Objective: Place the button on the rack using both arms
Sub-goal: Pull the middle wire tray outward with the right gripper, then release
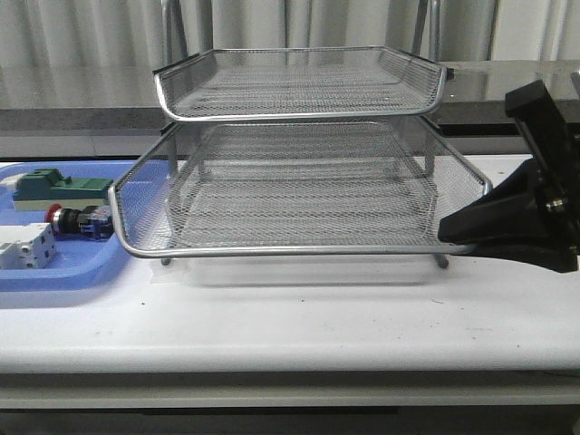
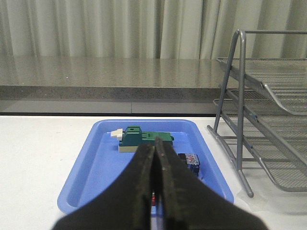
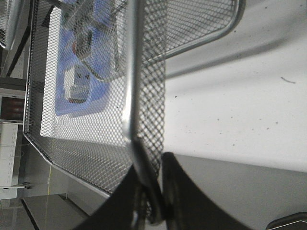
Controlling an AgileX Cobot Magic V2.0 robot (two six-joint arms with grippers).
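**A:** Where did the button (image 1: 80,220) lie at that moment?

**B:** In the blue tray (image 1: 54,272) on the tabletop (image 1: 299,317), just left of the rack (image 1: 299,181). It lay on its side, between the green block (image 1: 59,188) behind it and the white block (image 1: 25,246) in front. Its long axis ran left to right across the tray: red cap toward the outer left, blue rear block toward the rack.

**A:** Which arm was nearer?

**B:** The left one, clearly. In the left wrist view the left end effector (image 2: 154,191) hovered over the near part of the blue tray (image 2: 96,191), pointing roughly level across it. The button (image 2: 189,162) sat just ahead of the fingertips and a little off to one side, partly hidden behind a finger, with the green block (image 2: 144,138) farther on.

**A:** And its fingers (image 2: 139,182)?

**B:** Pressed together, nothing between them. They would likely have had to part before any grasp, and to close across the button's short width.

**A:** The right arm?

**B:** The right end effector (image 1: 456,234) was at the front right corner of the rack's lower tier, well apart from the button. The right wrist view showed its fingers (image 3: 136,191) closed on the wire rim of the rack (image 3: 144,96), mesh between them.

**A:** So the reach belonged to the left?

**B:** Judging by position, yes; the right seemed to be steadying the tier.
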